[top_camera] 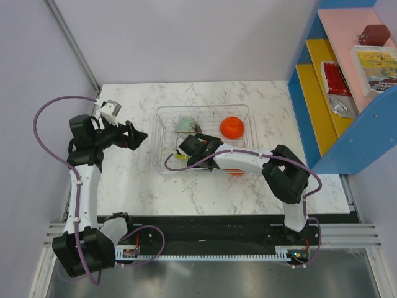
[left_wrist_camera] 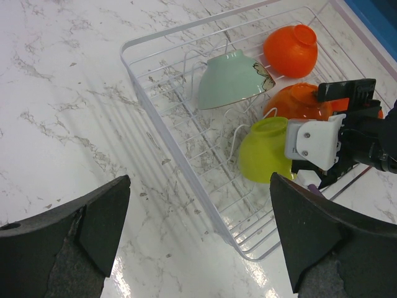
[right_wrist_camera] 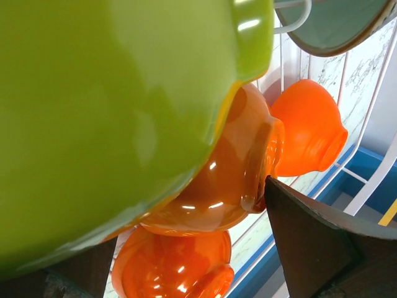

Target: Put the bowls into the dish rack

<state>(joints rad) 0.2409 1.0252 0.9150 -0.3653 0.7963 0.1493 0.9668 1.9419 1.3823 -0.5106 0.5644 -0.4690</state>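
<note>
Now the right arm [top_camera: 248, 158] stretches into the dish rack [top_camera: 162, 118], tool [top_camera: 187, 149] spread at green bowl [left_wrist_camera: 267, 149].

Tabletop [top_camera: 136, 186]: white marble-pattern slab with grey veining, walls along its left and far sides. Directly on it sits the dish rack [top_camera: 159, 138]: white wire, rectangular, low walls, roughly centre of the slab, long side running left-right. In the left wrist view the marble shows through the rack's wire floor. An orange bowl [top_camera: 235, 172] is at the rack's near-right edge, under the right arm; can't tell whether it's inside the rack or on the slab. A blue shelf unit [top_camera: 304, 124] stands at the far-right corner; can't tell if its foot rests on the slab.
</note>
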